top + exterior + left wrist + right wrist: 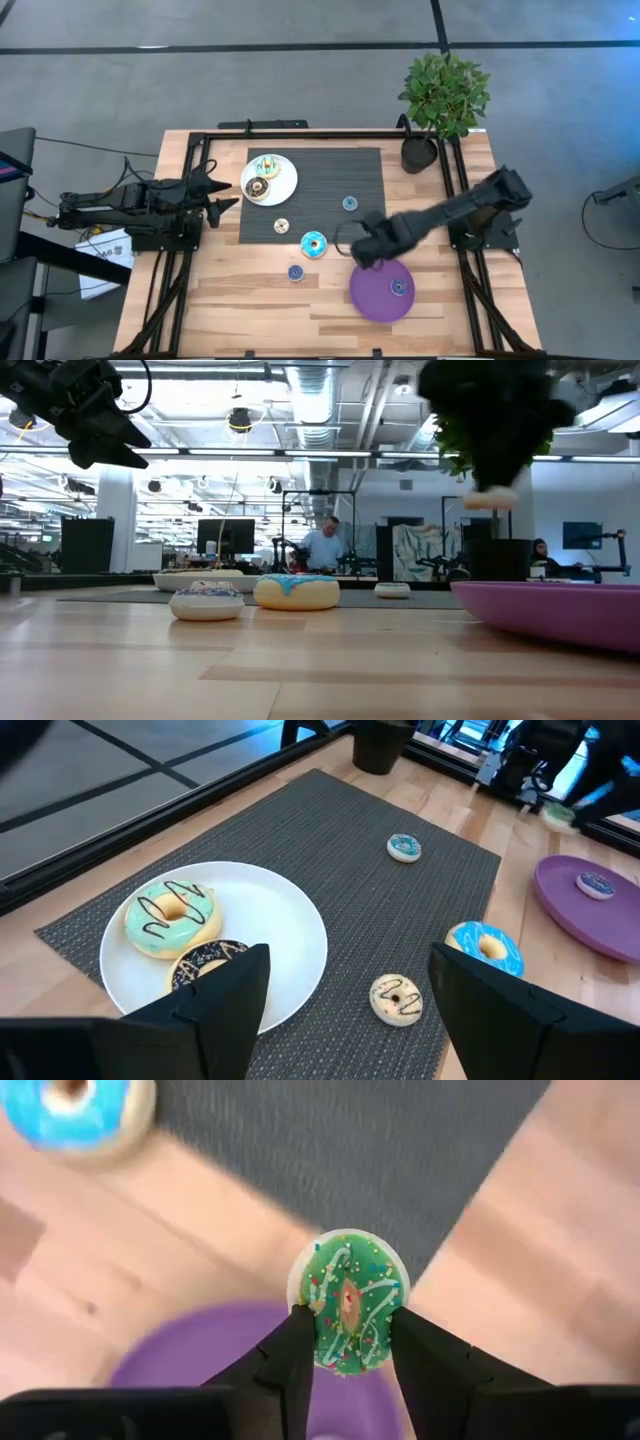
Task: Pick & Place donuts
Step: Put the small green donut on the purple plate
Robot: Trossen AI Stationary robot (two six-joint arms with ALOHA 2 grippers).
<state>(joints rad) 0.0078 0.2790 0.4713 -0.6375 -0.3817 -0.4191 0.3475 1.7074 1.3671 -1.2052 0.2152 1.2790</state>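
My right gripper (358, 248) is shut on a small green-iced donut (347, 1302) and hangs over the wood just beyond the purple plate (380, 295). One donut (398, 288) lies on that plate. A white plate (268, 178) holds a teal donut (170, 918) and a dark brown one (205, 960). A small blue-iced donut (349, 203) and a cream one (281, 226) lie on the dark mat. A bigger blue donut (314, 243) and a purple one (296, 272) lie near the mat's front edge. My left gripper (225, 195) waits open beside the white plate. My right gripper pinches the green donut between its two fingers, on opposite sides of its rim (312, 1320). The fingers (425, 1355) come from above, pointing down. The donut is lifted clear of the table with its iced face up, seen from the side as a pale disc (490, 500) below the gripper.
A potted plant (440, 100) stands at the table's far right corner. A black frame (200, 140) runs along the table's edges. Bare wood lies along the near edge (250, 320).
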